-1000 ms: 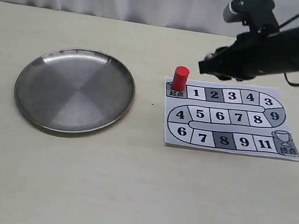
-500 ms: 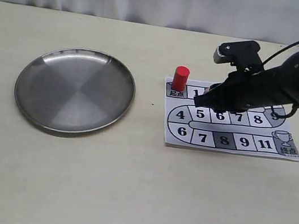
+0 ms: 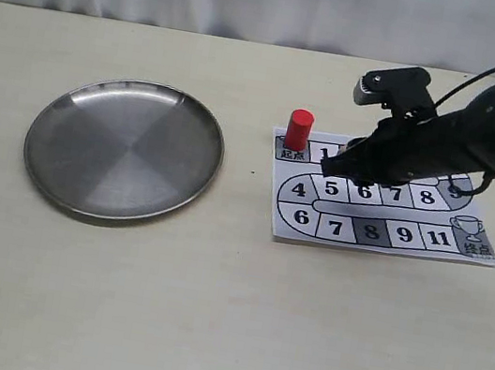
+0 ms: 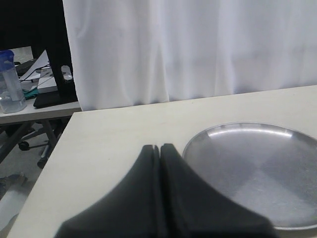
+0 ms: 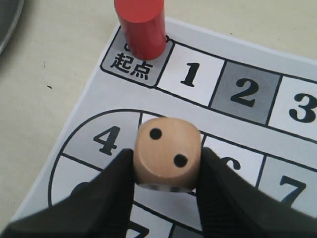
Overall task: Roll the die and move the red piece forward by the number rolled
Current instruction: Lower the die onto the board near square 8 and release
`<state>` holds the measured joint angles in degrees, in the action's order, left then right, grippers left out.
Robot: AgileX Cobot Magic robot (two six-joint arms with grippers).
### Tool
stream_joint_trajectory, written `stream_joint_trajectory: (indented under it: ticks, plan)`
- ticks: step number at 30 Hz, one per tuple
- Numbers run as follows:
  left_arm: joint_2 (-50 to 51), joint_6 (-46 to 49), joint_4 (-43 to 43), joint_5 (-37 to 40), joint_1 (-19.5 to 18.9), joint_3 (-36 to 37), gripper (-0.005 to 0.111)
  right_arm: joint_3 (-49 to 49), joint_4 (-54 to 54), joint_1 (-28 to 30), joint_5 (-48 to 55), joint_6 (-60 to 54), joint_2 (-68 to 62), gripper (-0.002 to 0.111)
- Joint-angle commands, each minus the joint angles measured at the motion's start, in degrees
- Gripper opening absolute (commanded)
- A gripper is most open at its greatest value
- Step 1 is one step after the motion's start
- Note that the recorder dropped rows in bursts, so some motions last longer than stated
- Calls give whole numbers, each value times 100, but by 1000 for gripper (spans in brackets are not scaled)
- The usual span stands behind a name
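Observation:
The die (image 5: pixel 167 153), a tan wooden cube showing two pips on its upper face, sits between the fingers of my right gripper (image 5: pixel 167 159), which is shut on it. It is low over the paper game board (image 5: pixel 194 75), around squares 4 to 6. In the exterior view the right gripper (image 3: pixel 340 164) hides the die. The red piece (image 3: pixel 299 129) stands upright on the start square at the board's (image 3: pixel 413 218) left end, close beside the gripper; it also shows as the red piece (image 5: pixel 141 27). My left gripper (image 4: pixel 159 147) is shut and empty near the plate (image 4: pixel 257 163).
A round metal plate (image 3: pixel 123 147) lies on the left of the tan table, apart from the board. A white curtain runs behind the table's far edge. The left arm does not show in the exterior view.
The right arm came down from above the board's far edge to low over its middle squares, then held still. The red piece and plate have not moved.

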<state>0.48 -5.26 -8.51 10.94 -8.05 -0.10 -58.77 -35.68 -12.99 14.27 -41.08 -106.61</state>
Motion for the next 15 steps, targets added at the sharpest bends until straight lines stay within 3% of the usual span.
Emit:
stream_joint_trajectory:
  ticks: [1,5,15]
  plan:
    - [-31,-28,27,-95,7,10,0,18,16,18,-308,-25,-210,5]
    - [-31,-28,27,-95,7,10,0,18,16,18,-470,-25,-383,13]
    - [-31,-28,27,-95,7,10,0,18,16,18,-589,-7,-383,58]
